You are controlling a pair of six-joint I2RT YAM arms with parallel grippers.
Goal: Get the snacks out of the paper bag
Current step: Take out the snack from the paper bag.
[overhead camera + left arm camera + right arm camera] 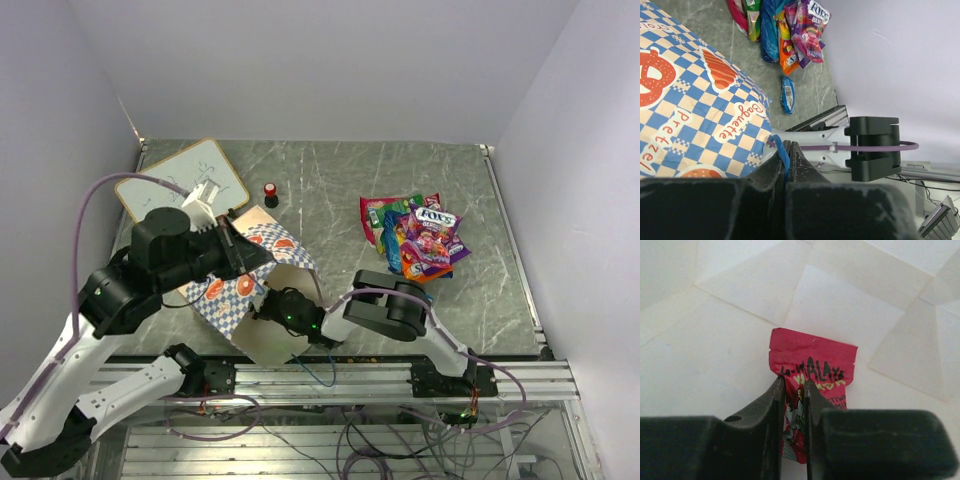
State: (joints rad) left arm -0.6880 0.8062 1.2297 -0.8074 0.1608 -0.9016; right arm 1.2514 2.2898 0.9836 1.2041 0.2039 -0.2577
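The paper bag lies on its side at the near edge, its checked band with pretzel and baguette prints in the left wrist view. My left gripper is shut on the bag's blue cord handle and holds the mouth up. My right gripper is deep inside the bag, hidden in the top view, and is shut on a red snack packet against the cream paper inside. Several snacks lie in a pile on the table at the right, also in the left wrist view.
A white writing board lies at the back left. A small red-capped bottle stands beside it. One small blue packet lies alone near the table's front edge. Walls close in the table on three sides.
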